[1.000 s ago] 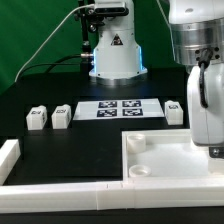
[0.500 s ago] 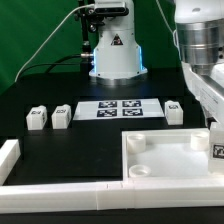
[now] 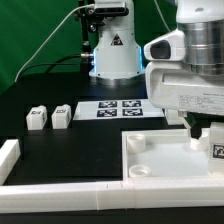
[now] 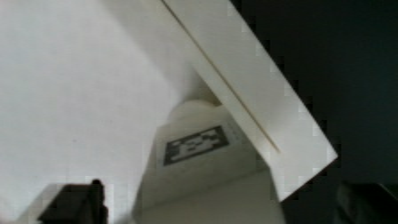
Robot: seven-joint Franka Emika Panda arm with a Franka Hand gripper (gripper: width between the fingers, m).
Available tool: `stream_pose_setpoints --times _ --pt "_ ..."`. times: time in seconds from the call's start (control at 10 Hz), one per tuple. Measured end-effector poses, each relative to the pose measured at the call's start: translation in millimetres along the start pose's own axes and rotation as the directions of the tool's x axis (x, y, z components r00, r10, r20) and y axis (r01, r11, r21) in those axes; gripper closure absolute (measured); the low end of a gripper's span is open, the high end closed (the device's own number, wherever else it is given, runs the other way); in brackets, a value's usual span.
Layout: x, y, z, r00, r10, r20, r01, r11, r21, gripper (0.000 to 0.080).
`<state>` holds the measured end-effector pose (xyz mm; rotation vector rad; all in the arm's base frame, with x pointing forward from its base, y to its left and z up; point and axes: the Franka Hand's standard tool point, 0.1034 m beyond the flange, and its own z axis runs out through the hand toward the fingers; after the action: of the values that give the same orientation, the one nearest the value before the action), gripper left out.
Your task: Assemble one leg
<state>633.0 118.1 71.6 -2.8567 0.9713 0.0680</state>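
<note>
A leg (image 3: 218, 150), a small white block with a square tag, stands on the big white panel (image 3: 160, 160) at the exterior view's right edge. In the wrist view this leg (image 4: 196, 145) lies close below the camera, between my fingers, with a gap showing beside the one dark fingertip (image 4: 75, 205) I can make out. My gripper (image 3: 205, 135) hangs just above that leg, and in the wrist view the gripper (image 4: 214, 212) looks open. Two more legs (image 3: 37, 118) (image 3: 62, 115) stand on the black table at the exterior view's left. A fourth leg is hidden behind the arm.
The marker board (image 3: 122, 108) lies flat at the table's middle. White border bars run along the front (image 3: 70, 190) and the exterior view's left (image 3: 8, 155). The robot base (image 3: 112, 50) stands at the back. The panel edge (image 4: 249, 90) crosses the wrist view.
The arm's hand has turned in place at the exterior view's right and now spreads wide over the panel. It hides the leg that stood beside the marker board. The leg on the panel has stayed put.
</note>
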Motion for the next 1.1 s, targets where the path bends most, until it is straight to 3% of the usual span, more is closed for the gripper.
stream_pose_setpoints --times 0.2,0.3,0.4,0.5,0.6,0.9,1.1 --pt "-0.3 0.3 0.6 0.988 -0.157 -0.006 0.157 0.988 -0.010 0.0151" --pt "0.3 0.8 0.5 0.985 -0.174 -0.006 0.174 0.985 -0.010 0.0246" --pt "0.2 0.7 0.5 0.985 -0.171 -0.005 0.171 0.985 -0.010 0.0246" --pt "-0.1 0.4 0.6 0.990 -0.141 -0.005 0.141 0.990 -0.007 0.0443" --pt "-0.4 1.2 1.0 1.000 0.005 -0.003 -0.005 1.000 -0.007 0.0504" --pt "-0.3 1.3 1.0 0.960 0.280 -0.004 -0.280 0.960 -0.006 0.0504" --pt "1.6 1.4 0.9 0.858 0.513 0.003 -0.513 0.858 -0.002 0.0504"
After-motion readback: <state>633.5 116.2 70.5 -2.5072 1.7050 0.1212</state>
